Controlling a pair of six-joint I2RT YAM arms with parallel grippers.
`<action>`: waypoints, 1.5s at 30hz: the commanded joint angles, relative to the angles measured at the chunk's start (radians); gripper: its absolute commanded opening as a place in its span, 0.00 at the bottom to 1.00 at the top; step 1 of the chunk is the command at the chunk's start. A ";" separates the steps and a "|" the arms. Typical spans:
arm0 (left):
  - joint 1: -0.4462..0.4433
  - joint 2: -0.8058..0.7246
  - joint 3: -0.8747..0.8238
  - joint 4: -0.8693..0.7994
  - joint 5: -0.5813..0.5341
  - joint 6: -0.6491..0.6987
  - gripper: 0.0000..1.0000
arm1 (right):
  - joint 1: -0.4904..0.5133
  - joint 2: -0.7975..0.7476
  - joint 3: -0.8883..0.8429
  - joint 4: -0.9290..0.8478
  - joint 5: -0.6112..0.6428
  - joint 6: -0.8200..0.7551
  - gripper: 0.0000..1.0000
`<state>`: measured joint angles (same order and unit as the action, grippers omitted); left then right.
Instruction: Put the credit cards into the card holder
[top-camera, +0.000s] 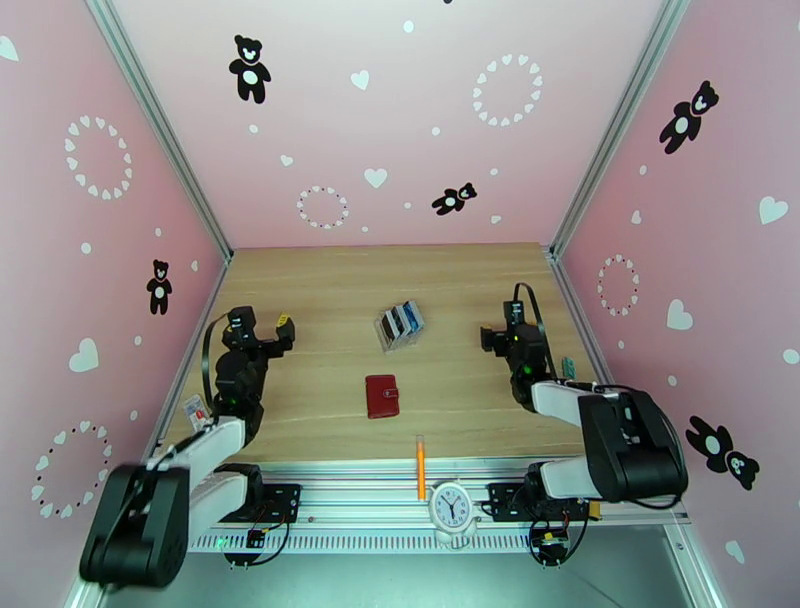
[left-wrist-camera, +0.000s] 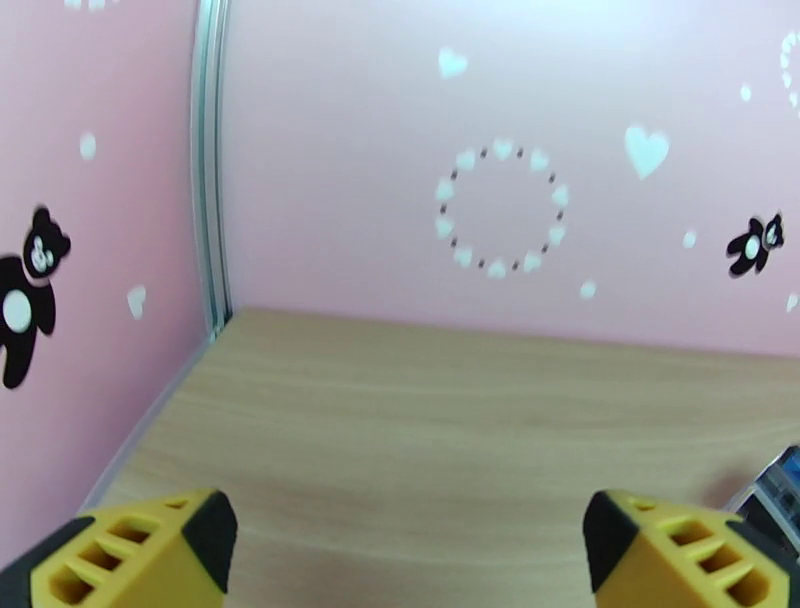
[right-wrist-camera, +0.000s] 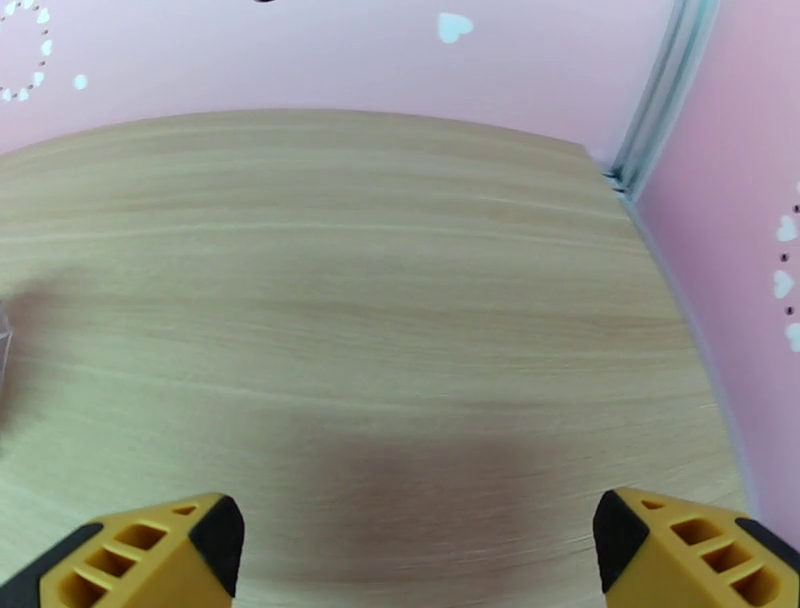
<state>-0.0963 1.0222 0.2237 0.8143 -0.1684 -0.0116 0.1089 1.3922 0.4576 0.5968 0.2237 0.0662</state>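
Observation:
The card holder is a small red wallet lying closed on the wooden table, near the front centre. Behind it, several credit cards, dark, blue and white, stand upright in a clear slotted rack. My left gripper hovers at the table's left side, open, with nothing between its yellow fingers. The rack's edge shows at the far right of the left wrist view. My right gripper is at the table's right side, also open and empty, over bare wood between its fingers.
An orange pen lies across the front edge of the table, with a small white clock just in front of it. A small teal item sits near the right wall. Pink walls close in three sides.

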 joint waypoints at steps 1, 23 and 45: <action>-0.077 -0.085 0.017 -0.151 -0.097 -0.008 0.98 | 0.017 -0.070 0.072 -0.222 0.129 0.067 0.99; -0.348 -0.098 0.284 -0.932 0.025 -0.529 0.97 | 0.434 -0.323 0.344 -1.016 0.394 0.537 0.99; -0.455 0.263 0.262 -0.707 0.397 -0.551 0.60 | 0.989 0.080 0.552 -1.163 0.361 0.795 0.67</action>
<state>-0.5468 1.2240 0.4442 0.0761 0.1398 -0.5568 1.0836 1.4261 0.9585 -0.5304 0.6014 0.8135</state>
